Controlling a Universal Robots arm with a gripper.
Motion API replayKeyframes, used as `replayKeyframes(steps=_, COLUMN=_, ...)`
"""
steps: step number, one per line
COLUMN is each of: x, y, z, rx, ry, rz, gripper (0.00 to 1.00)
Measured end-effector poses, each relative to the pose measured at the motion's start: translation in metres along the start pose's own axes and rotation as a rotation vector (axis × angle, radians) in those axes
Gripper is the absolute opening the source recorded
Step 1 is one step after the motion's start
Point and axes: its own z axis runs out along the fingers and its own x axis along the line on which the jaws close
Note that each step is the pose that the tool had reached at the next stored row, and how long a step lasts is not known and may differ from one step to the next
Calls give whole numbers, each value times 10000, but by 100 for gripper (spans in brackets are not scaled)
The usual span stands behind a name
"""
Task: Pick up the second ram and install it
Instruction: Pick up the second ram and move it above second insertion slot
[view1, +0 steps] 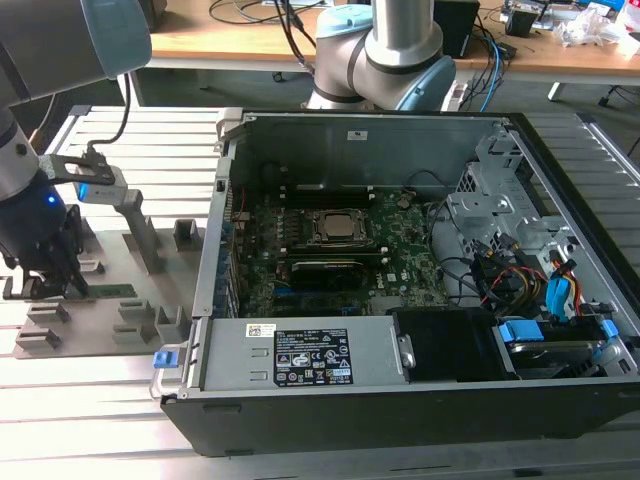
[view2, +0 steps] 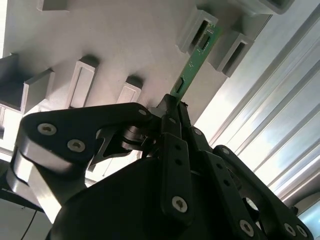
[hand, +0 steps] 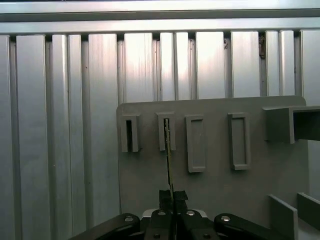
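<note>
exterior view
gripper (view1: 70, 285): low over the grey holder tray (view1: 100, 320), at the exterior view's left, well apart from the computer case (view1: 400, 400)
second ram (view1: 110, 291): thin green strip held just above the tray's blocks, its middle at the gripper's fingertips, not yet in the case
tray: grey plate with raised slotted blocks, on the slatted aluminium table (view1: 80, 420)
case: open, side panel off, motherboard (view1: 400, 250) exposed, CPU socket (view1: 338, 228) near its middle
arm base (view1: 385, 50): behind the case

second wrist view
gripper (view2: 175, 107): black fingers (view2: 170, 120) pressed together, pinching the second ram (view2: 194, 62) near its middle
ram: green board with small dark chips, running from the fingertips up to a slotted block (view2: 200, 30) on the tray (view2: 125, 40), far end clear of the slot
table (view2: 280, 110): bright slats beside the tray

first wrist view
gripper (hand: 172, 196): fingertips closed on the ram's middle, no gap visible beyond the board
ram (hand: 168, 160): seen edge-on as a thin line, straight from the fingertips out over one slotted block (hand: 166, 131) in a row of four
tray (hand: 215, 185): flat on the table (hand: 60, 125), neighbouring blocks in the row hold no board
contact: ram touches only the gripper, not the block
</note>
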Motion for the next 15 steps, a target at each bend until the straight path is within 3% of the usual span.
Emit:
replayKeyframes(steps=10, x=0, y=1, z=-81, rx=0, ry=1, rz=0, gripper=13)
replayKeyframes(steps=15, x=0, y=1, z=-173, rx=0, ry=0, rz=1, gripper=13)
